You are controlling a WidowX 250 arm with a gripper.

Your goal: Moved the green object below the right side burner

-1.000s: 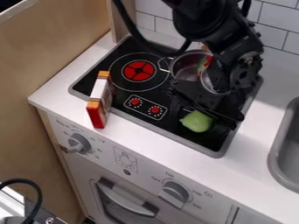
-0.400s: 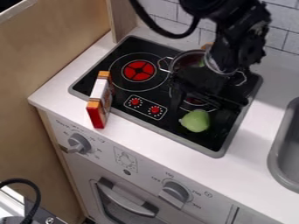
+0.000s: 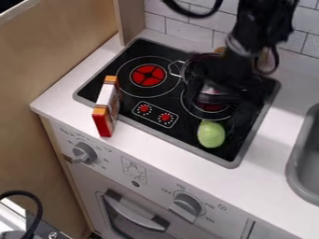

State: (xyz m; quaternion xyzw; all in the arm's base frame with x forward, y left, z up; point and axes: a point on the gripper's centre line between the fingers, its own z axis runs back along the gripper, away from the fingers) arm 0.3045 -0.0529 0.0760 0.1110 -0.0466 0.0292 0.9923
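Across the front edge of the smooth black stove top (image 3: 187, 130), at left, is a flat-sided box (image 3: 107, 105), and next comes the round left burner (image 3: 148, 75) with red centre. More to the right, the green object (image 3: 211, 134), smooth and egg-like, lies just below the right burner (image 3: 211, 106); over this burner is the dark gripper (image 3: 218, 93), and I cannot tell if it is wide or narrow.

The gripper (image 3: 221, 95) has drawn back from beside the green object (image 3: 211, 135) toward the wall (image 3: 181, 29), uncovering more of the right burner (image 3: 213, 107), while the green object has turned and slid slightly toward the cooktop's front edge (image 3: 187, 148), and the arm's cable (image 3: 192, 14) has risen.
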